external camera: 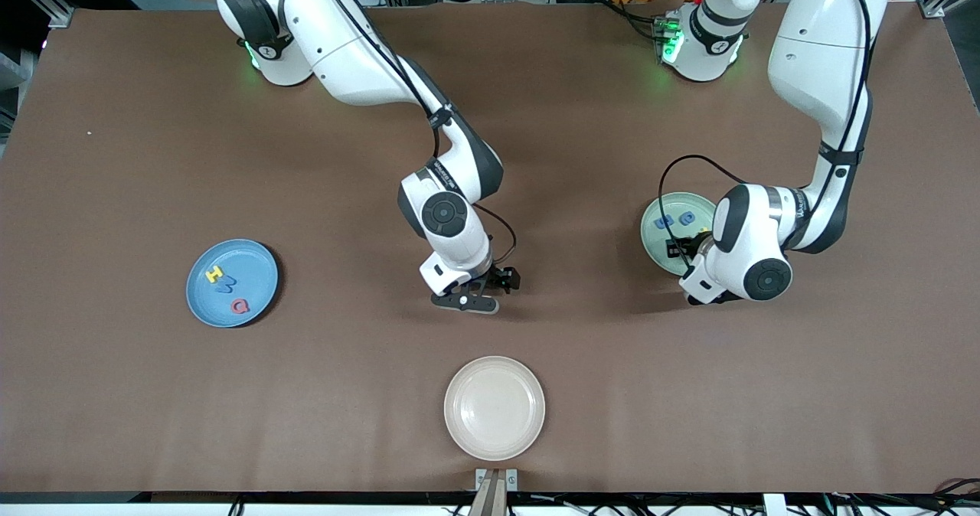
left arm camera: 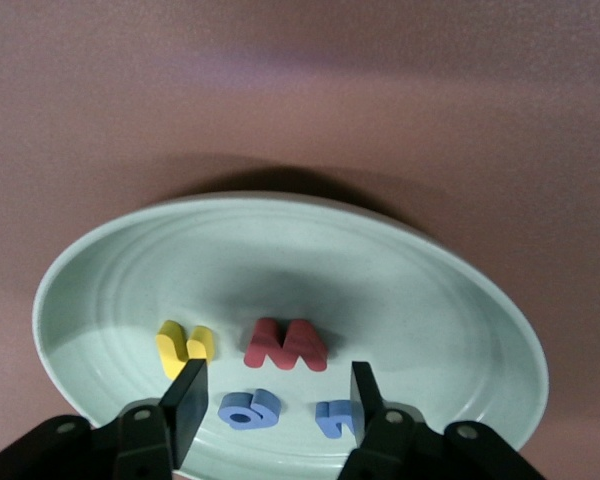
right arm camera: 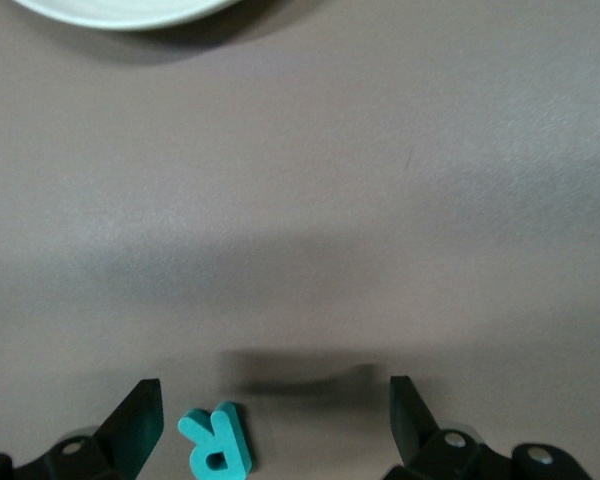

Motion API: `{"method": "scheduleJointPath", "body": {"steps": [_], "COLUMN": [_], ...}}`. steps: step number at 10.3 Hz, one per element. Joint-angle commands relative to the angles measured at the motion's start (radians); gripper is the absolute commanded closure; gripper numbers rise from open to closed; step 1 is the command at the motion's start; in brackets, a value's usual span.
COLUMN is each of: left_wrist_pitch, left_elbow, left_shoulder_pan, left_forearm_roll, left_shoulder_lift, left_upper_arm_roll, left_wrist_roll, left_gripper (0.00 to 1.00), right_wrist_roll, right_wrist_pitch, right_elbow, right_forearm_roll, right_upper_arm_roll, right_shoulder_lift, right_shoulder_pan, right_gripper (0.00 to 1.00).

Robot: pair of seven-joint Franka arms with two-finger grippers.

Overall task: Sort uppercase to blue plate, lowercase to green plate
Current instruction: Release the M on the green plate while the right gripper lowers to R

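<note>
A wide brown worktop (external camera: 153,393) carries three plates, well apart.

A cream plate (external camera: 494,407) lies nearest the front camera, bare.

The blue plate (external camera: 232,282) lies toward the right arm's end. On it rest a yellow H (external camera: 215,274), a blue M (external camera: 227,285) and a red Q (external camera: 240,306).

The green plate (external camera: 658,225) lies toward the left arm's end, partly hidden by that arm. In the left wrist view it holds four small letters: a yellow letter (left arm camera: 184,346), a red w (left arm camera: 286,345), a rounded blue letter (left arm camera: 248,409) and a blue m (left arm camera: 336,417).

The left pincer (left arm camera: 276,408) hangs low over the green plate, fingers apart, gripping nothing.

The right pincer (right arm camera: 275,415) hovers over bare worktop between the blue and green plates, jaws wide apart and empty. A teal R (right arm camera: 217,442) lies flat on the worktop just under it, close to one finger.

The R appears to be the last letter left to sort; it belongs on the blue plate.

It looks like light, soft foam, thick enough to pinch. It should squash a little and not break, but could slide or flip if nudged. The pincer looks off-centre, so it likely needs shifting over the R first. Pinching across the straight stem and outer edge looks the safest hold.
</note>
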State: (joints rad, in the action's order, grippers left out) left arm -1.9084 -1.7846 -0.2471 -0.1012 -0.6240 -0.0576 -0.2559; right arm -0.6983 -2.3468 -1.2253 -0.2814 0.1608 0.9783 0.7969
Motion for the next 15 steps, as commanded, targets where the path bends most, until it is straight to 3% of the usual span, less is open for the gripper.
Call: {"method": "scheduleJointPath", "body": {"steps": [1, 3, 6, 7, 10, 15], "left_wrist_pitch": [0.0, 0.002, 0.023, 0.038, 0.153, 0.215], "left_elbow": [-0.013, -0.006, 0.016, 0.034, 0.137, 0.227], "left_shoulder_pan": [-0.009, -0.012, -0.021, -0.017, 0.021, 0.144], "left_forearm_roll": [0.005, 0.005, 0.005, 0.005, 0.006, 0.021], "left_shoulder_lift": [0.024, 0.044, 0.122, 0.148, 0.228, 0.317], "left_upper_arm_roll": [-0.004, -0.002, -0.004, -0.004, 0.019, 0.108], "left_wrist_roll": [0.007, 0.0, -0.014, -0.014, -0.014, -0.006], "left_gripper": [0.3, 0.29, 0.12, 0.0, 0.0, 0.0], "right_wrist_roll": [-0.014, -0.012, -0.014, -0.014, -0.012, -0.001], "right_wrist_pitch": [0.012, 0.014, 0.027, 0.035, 0.084, 0.084], "right_elbow": [0.04, 0.036, 0.044, 0.044, 0.067, 0.073], "right_forearm_roll": [-0.018, -0.01, -0.007, -0.007, 0.01, 0.102], "right_upper_arm_roll": [-0.004, -0.004, -0.004, -0.003, 0.006, 0.005], "right_shoulder_lift": [0.027, 0.033, 0.042, 0.042, 0.042, 0.054], "right_shoulder_pan": [-0.002, -0.001, 0.019, 0.021, 0.048, 0.053], "right_gripper": [0.0, 0.0, 0.0, 0.0, 0.0, 0.0]}}
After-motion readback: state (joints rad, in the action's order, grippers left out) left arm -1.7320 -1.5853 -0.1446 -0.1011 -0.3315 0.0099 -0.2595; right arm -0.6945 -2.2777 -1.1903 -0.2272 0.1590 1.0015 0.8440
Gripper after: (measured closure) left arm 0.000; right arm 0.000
